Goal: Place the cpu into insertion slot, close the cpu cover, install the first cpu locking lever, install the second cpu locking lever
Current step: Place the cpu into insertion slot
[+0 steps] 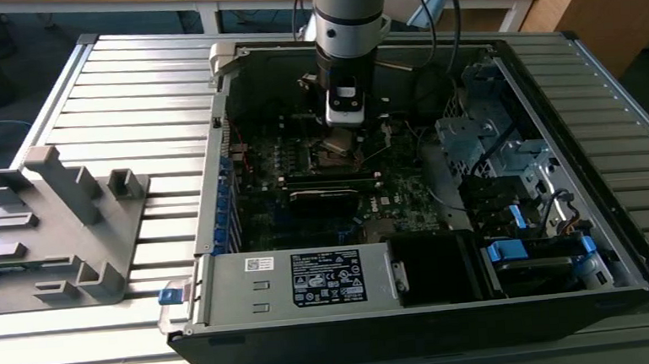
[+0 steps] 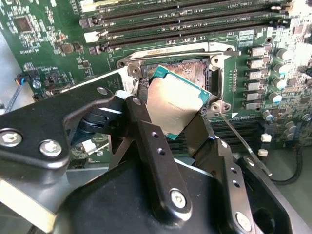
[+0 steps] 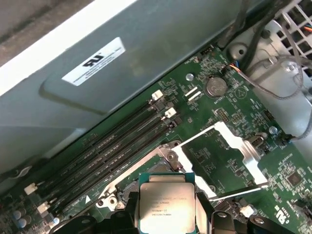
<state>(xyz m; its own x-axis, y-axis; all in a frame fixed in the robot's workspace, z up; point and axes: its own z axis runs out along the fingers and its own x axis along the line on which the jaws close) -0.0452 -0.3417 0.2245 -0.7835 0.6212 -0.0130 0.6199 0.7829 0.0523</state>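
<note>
My gripper [image 2: 171, 113] is shut on the cpu [image 2: 178, 102], a flat square chip with a dull metal top and a green edge, held by its two sides between the black fingers [image 2: 140, 119]. The chip hangs tilted just above the open insertion slot [image 2: 192, 68], whose pin field shows behind it. The first wrist view has the cpu [image 3: 167, 202] over the socket, with the silvery cpu cover [image 3: 243, 146] swung open beside it. A thin locking lever [image 2: 243, 144] sticks out free of the socket. In the exterior view the gripper [image 1: 344, 121] reaches down into the computer case [image 1: 599, 241] over the socket [image 1: 339, 150].
Black memory slots [image 3: 112, 146] run beside the socket. Case walls surround the motherboard [image 1: 405, 207], with a power supply box [image 1: 308, 280] at the front and drive cages and cables [image 1: 504, 154] at the exterior view's right. A grey fixture [image 1: 56, 224] stands outside at the left.
</note>
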